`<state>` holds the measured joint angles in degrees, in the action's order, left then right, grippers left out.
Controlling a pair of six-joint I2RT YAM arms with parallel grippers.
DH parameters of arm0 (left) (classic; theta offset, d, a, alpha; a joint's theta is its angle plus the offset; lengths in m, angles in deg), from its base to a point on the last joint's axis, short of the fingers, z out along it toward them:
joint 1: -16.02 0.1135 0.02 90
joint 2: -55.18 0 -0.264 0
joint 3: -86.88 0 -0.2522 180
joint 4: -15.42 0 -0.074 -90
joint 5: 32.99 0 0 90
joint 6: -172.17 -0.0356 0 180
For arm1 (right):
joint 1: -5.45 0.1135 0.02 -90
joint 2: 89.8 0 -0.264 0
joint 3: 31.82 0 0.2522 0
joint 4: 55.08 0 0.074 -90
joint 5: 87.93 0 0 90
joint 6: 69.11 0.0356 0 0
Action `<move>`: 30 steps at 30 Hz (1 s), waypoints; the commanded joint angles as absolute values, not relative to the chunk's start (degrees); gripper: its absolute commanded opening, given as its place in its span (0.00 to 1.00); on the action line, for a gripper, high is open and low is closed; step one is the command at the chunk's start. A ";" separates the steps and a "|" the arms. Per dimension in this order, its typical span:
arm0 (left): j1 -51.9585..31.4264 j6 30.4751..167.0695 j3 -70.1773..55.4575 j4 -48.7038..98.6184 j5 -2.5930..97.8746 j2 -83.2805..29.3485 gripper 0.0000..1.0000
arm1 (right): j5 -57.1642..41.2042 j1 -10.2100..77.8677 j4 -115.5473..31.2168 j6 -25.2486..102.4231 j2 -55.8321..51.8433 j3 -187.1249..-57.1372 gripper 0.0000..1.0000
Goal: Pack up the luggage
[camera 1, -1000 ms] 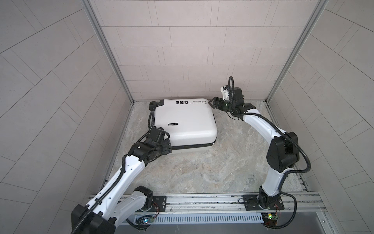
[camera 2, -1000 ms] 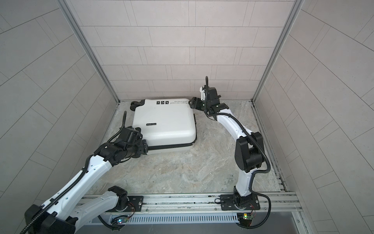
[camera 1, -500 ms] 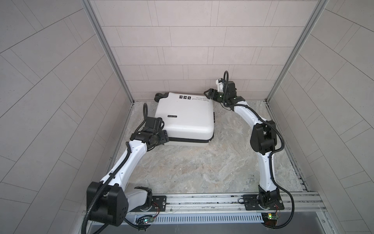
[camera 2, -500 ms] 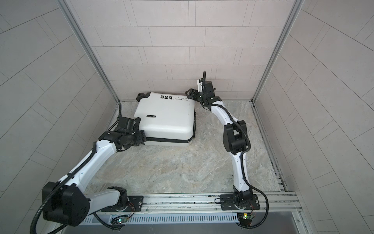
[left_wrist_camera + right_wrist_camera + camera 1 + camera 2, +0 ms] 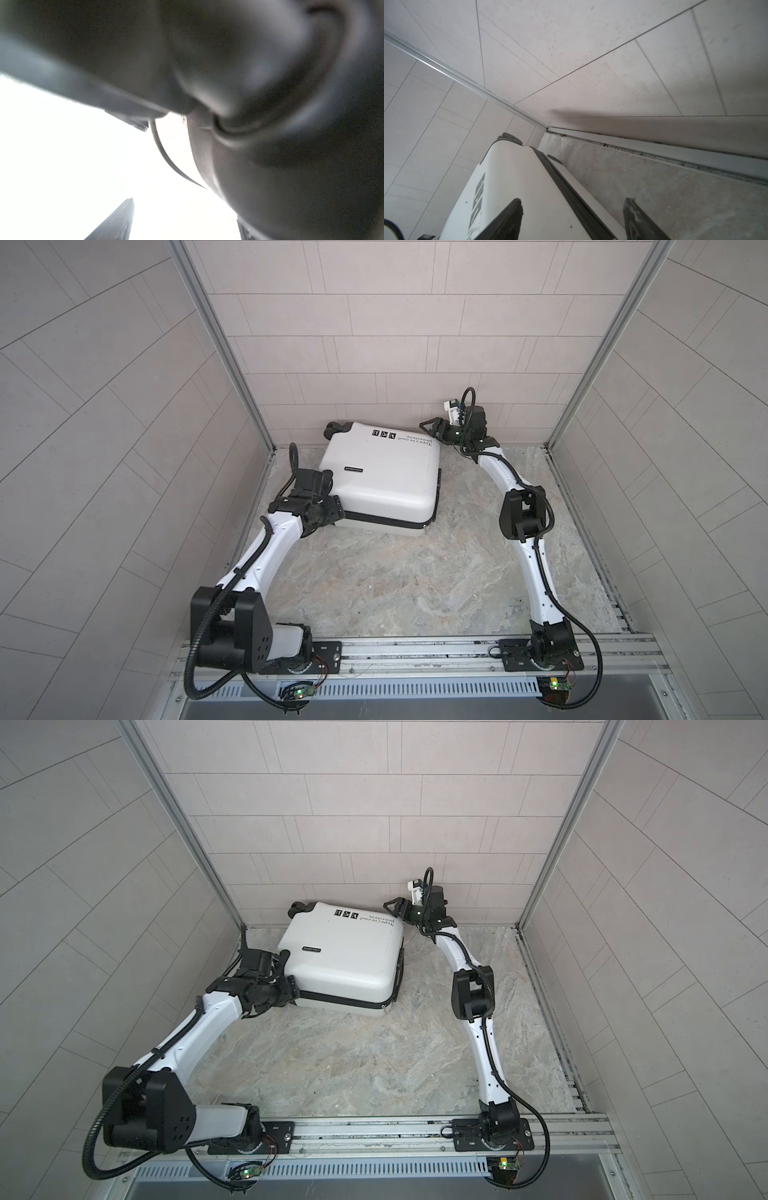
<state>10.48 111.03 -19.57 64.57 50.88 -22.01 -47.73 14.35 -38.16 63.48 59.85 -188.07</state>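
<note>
The luggage [image 5: 386,477] [image 5: 349,957] is a white hard-shell case lying flat and closed at the back left of the floor, its black wheels toward the left wall. My left gripper [image 5: 332,506] [image 5: 289,990] sits low against its front left corner. In the left wrist view its jaws [image 5: 182,228] stand wide apart with glaring white between them, and a dark blur fills the rest. My right gripper [image 5: 430,429] [image 5: 392,905] is open at the back right corner. Its fingers [image 5: 506,220] straddle the case's edge [image 5: 529,187] and black zipper trim.
Tiled walls close in the marbled floor [image 5: 395,580] on three sides, with metal posts [image 5: 232,364] in the back corners. The back wall is just behind the case and the right gripper. A metal rail [image 5: 415,649] along the front carries both arm bases.
The luggage has slid toward the back wall and turned a little. Both arms have stretched farther back with it, their grippers staying at its corners and staying open.
</note>
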 commanded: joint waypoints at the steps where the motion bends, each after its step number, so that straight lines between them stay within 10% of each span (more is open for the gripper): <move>1: 11.42 111.65 -17.79 61.01 51.01 -22.70 0.83 | -55.32 15.12 -39.56 63.35 59.08 -188.66 0.77; 30: 18.10 110.78 -23.99 57.90 45.63 -16.32 0.86 | -50.09 23.51 -37.62 44.68 18.51 -129.98 0.75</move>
